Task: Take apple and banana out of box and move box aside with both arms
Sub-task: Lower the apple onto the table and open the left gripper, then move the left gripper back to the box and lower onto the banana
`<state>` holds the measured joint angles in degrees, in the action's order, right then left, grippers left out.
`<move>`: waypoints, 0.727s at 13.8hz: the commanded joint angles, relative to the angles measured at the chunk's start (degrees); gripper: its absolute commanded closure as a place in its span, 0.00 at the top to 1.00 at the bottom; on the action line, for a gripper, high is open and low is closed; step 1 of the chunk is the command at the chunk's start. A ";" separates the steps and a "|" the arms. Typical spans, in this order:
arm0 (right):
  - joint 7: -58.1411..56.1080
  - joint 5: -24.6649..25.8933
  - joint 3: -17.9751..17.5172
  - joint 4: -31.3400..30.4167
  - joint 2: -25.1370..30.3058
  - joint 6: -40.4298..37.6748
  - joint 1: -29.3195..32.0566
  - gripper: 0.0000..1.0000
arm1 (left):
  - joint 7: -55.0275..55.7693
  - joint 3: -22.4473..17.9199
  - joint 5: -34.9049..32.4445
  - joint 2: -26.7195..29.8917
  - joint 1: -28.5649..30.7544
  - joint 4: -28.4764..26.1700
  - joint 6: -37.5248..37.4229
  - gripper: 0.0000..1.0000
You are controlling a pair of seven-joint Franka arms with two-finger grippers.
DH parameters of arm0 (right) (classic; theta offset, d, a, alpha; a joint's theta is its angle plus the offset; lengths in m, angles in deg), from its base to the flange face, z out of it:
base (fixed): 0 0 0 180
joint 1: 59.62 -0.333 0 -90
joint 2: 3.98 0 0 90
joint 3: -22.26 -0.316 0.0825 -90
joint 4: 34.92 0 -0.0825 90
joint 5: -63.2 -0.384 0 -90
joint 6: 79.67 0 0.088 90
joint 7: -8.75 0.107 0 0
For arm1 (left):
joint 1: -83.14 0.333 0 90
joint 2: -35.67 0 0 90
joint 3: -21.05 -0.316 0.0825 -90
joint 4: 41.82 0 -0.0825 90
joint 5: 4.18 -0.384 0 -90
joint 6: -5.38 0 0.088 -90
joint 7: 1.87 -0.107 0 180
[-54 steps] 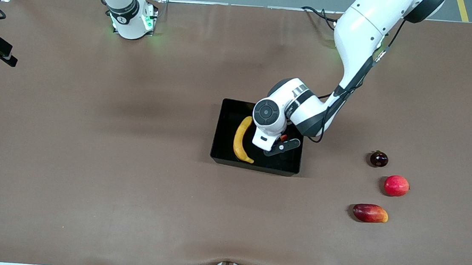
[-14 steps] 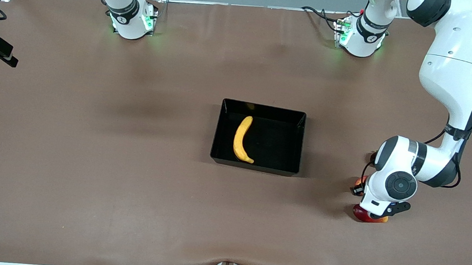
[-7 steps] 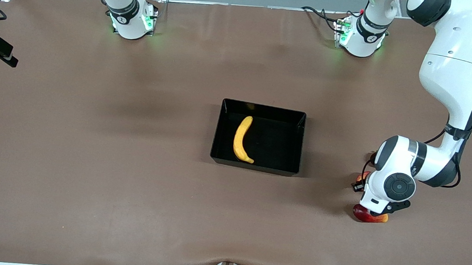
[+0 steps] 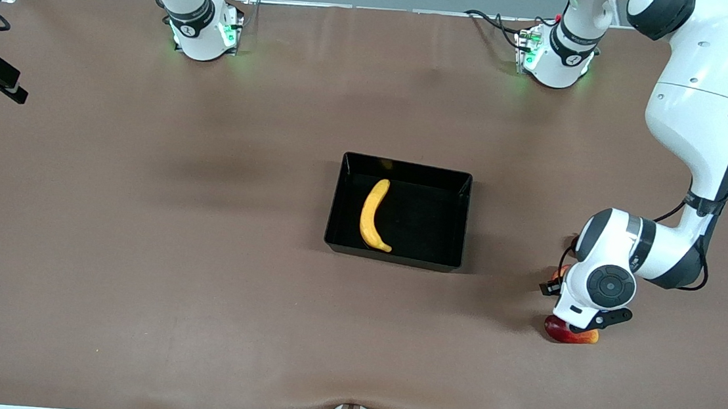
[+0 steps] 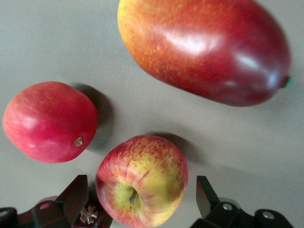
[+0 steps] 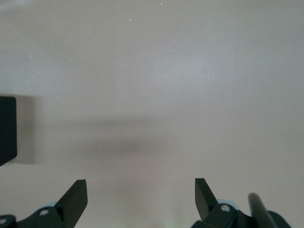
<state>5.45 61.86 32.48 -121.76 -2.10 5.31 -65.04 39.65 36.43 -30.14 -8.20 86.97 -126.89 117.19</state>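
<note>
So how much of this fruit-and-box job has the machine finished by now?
About a third. Done: the apple is out of the box and sits on the table beside a mango and a red fruit, between the open fingers of the left end effector. Nothing is held. Left: the banana lies in the box, and the box is not moved aside. The right end effector waits open.

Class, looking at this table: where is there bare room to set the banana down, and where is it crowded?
Bare tabletop lies between the box and the right arm's end, also nearer the camera than the box. Crowded: by the left gripper, the apple, red fruit and mango cluster. The banana lies in the box.
</note>
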 commanded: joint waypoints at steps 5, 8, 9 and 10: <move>-0.22 0.73 -0.90 0.80 -0.64 -0.34 1.20 1.00 | 1.37 6.49 2.40 7.38 -0.40 -0.98 -3.96 1.00; -0.22 0.73 -0.90 0.80 -0.64 -0.34 1.29 1.00 | 2.78 13.51 3.20 8.81 -1.10 -1.33 -8.44 1.00; -0.22 0.73 -0.90 0.80 -0.64 -0.34 1.29 1.00 | 4.70 15.88 3.63 8.45 -1.72 -1.07 -8.45 1.00; -0.22 0.64 -0.90 0.80 -0.64 -0.34 1.29 1.00 | 5.42 17.21 3.55 7.75 -3.38 -0.98 -8.19 1.00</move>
<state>5.45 61.86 32.49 -121.77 -2.38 5.31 -65.03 43.21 51.52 -27.19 -0.41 85.51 -127.07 109.45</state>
